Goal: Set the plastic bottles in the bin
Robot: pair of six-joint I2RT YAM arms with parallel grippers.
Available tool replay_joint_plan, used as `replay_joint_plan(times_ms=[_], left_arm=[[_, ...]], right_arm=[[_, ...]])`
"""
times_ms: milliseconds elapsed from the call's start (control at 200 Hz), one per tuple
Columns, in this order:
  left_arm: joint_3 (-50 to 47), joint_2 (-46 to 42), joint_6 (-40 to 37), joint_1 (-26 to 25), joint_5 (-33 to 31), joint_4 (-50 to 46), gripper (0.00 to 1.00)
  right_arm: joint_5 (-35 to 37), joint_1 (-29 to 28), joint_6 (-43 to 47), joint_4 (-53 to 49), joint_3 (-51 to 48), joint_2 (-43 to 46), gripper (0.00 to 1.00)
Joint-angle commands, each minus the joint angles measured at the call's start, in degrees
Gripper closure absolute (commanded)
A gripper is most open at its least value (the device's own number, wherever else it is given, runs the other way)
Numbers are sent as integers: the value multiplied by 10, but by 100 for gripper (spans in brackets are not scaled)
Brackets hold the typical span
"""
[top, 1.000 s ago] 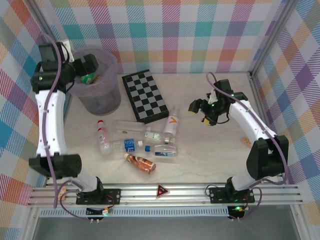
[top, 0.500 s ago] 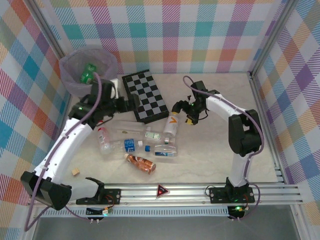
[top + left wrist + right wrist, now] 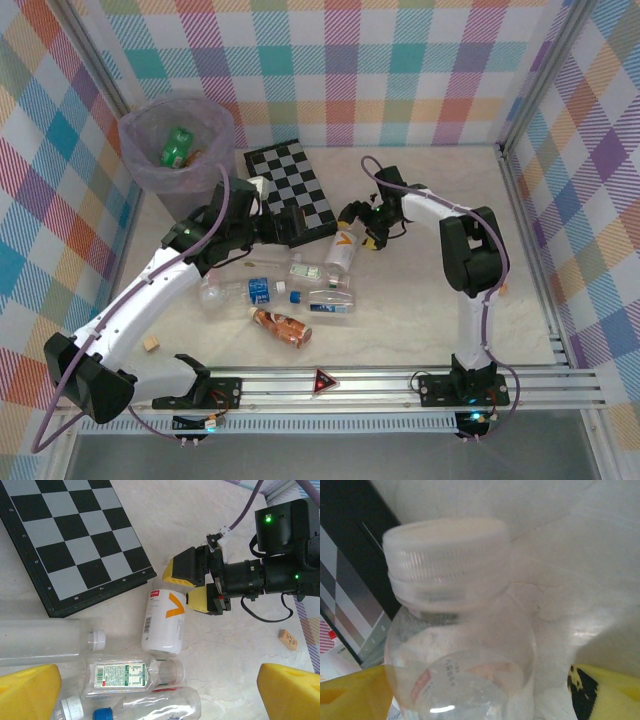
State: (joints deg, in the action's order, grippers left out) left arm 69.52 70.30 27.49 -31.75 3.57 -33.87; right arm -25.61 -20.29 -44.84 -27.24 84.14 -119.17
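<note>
One done: green bottle (image 3: 178,147) sits in the bin (image 3: 128,135), far-left corner.
Left over: roughly seven plastic bottles (image 3: 258,291) lying mid-table, so barely started I'd say.
Right gripper (image 3: 181,587): jaws apart, either side of the white bottle (image 3: 163,621) at its cap end.
Left gripper (image 3: 280,228): spread wide, empty, over the pile.

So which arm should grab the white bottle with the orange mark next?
Right. The right gripper is open with a finger on each side of the white bottle; the left gripper hangs open above the clear bottles.
</note>
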Motion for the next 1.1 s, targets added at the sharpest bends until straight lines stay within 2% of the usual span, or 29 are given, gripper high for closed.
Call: replay_joint_plan(times_ms=[0,405,600,755,865,965,1095], left_arm=[[7,10,3,-4,8,12,0],[2,16,12,-8,1,28,0],[13,34,12,-8,13,31,0],[24,55,12,-10,52,53,0],[39,79,5,-18,106,78,0],[71,116,-14,-40,150,83,0],[109,169,-26,-72,171,93,0]], right_arm=[[-12,-4,-18,18,9,-18,13],[16,3,1,-36,16,5,32],[22,23,20,-66,-6,57,39],[11,54,48,-95,-24,118,43],[-11,66,93,-124,-15,157,43],[-45,67,143,-177,26,164,43],[-33,63,162,-203,44,185,46]])
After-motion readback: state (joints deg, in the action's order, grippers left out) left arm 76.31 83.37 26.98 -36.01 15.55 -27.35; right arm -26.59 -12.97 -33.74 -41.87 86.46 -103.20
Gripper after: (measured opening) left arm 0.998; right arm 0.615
